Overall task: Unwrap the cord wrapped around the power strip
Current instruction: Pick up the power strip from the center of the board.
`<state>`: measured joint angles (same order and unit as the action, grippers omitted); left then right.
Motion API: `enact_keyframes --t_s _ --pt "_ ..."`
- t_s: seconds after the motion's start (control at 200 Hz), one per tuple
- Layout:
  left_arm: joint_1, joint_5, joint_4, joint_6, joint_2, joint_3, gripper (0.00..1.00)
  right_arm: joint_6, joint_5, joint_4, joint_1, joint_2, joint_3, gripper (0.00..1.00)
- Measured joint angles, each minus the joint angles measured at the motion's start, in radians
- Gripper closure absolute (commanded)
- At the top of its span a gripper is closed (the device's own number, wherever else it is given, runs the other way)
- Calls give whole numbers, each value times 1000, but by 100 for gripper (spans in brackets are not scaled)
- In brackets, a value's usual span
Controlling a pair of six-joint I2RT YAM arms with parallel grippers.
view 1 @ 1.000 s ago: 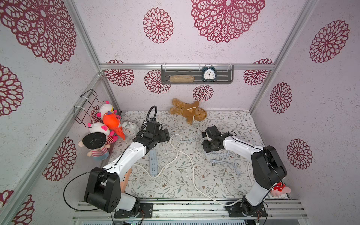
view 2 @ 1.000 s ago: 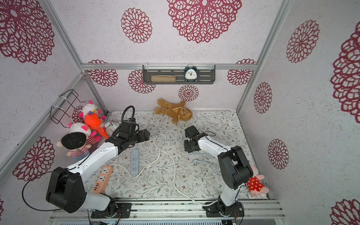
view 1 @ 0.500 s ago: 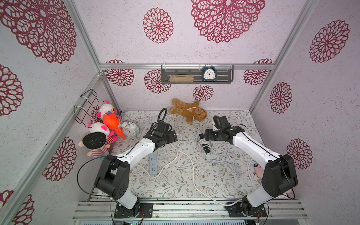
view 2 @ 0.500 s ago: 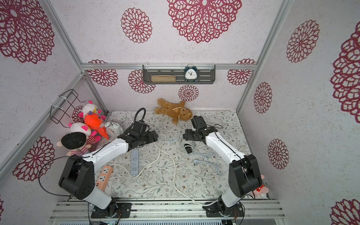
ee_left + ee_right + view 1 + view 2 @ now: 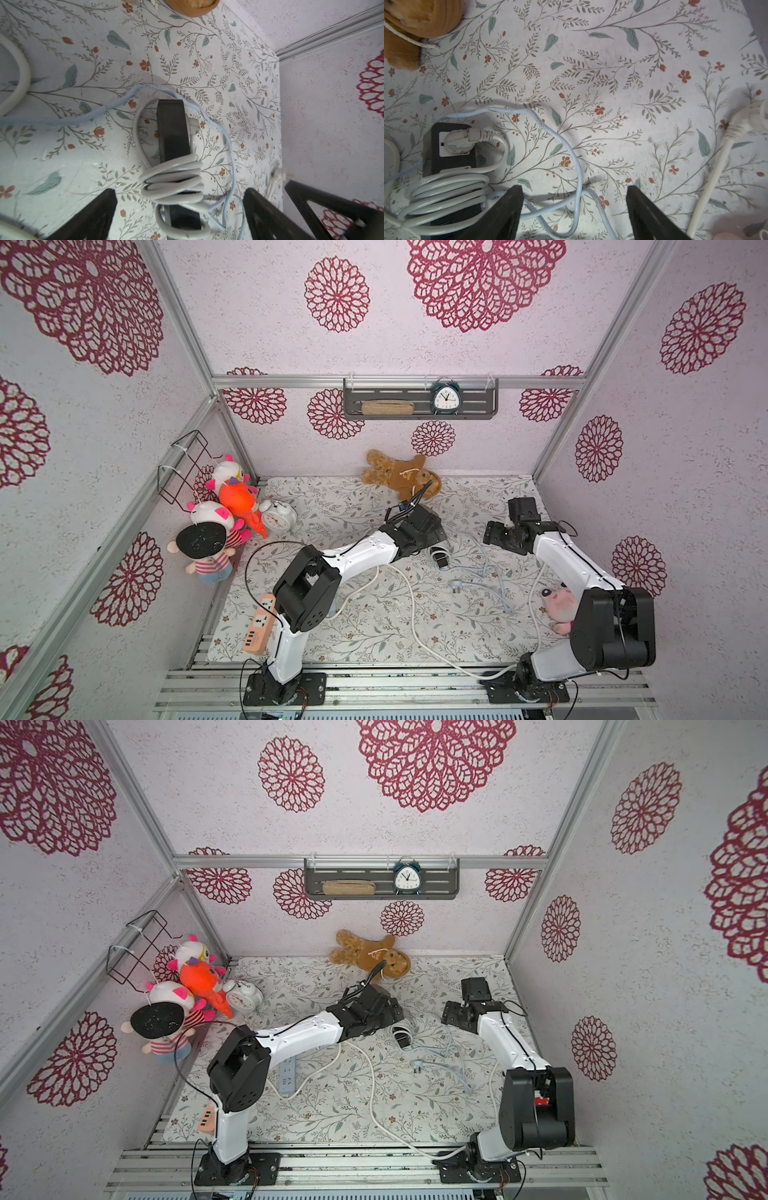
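Note:
The black power strip [image 5: 172, 128] lies on the flowered table with its grey cord [image 5: 174, 180] wound in several turns round one end. A grey plug [image 5: 465, 138] sits in its socket. In both top views the strip [image 5: 441, 560] lies mid-table. My left gripper [image 5: 178, 209] hovers over the coiled end, open, one finger [image 5: 93, 214] on each side and nothing held. My right gripper [image 5: 574, 209] is open just to the right of the strip [image 5: 436, 164], over loops of a thin light-blue cable [image 5: 577, 166] that it does not touch. In a top view the grippers [image 5: 436, 537] [image 5: 490, 536] face each other.
A thick white cord [image 5: 411, 614] crosses the table toward the front. A white strip [image 5: 286, 1073] lies under my left arm, an orange strip [image 5: 259, 624] at the front left. A brown plush bear [image 5: 399, 477] lies at the back, plush toys [image 5: 224, 506] and an alarm clock [image 5: 277, 514] at the left, a pink plush [image 5: 559, 605] at the right.
My right gripper has opened and drawn back to the right, away from the black strip. My left arm has swung right across the table to over the strip, its jaws opening wider.

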<state>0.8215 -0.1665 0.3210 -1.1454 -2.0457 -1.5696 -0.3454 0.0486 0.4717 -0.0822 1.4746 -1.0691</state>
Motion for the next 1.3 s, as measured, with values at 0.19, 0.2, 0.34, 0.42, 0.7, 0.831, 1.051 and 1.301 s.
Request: enact_keyframes --t_s 0.19,0.2,0.34,0.42,0.7,0.831,1.051,1.301 --pt "11 21 70 -25 -108 -98 1 27 -10 -45 4 -19 43 18" --pt "11 23 73 -26 -114 -102 2 29 -11 -46 5 -19 45 18" --pt "16 41 111 -26 -177 -153 14 39 -27 -68 7 -32 83 18" --pt "19 53 110 -23 -187 -159 22 39 -30 -76 8 -32 99 18" --pt "16 88 83 5 -185 -147 51 45 -43 -100 11 -39 107 18" --pt "2 119 9 15 -158 -82 63 56 -46 -105 11 -45 107 18" --pt "-32 188 -45 129 -88 25 81 146 -143 -118 14 -101 108 21" --pt "-140 341 61 473 90 135 100 250 -367 -162 7 -128 73 52"
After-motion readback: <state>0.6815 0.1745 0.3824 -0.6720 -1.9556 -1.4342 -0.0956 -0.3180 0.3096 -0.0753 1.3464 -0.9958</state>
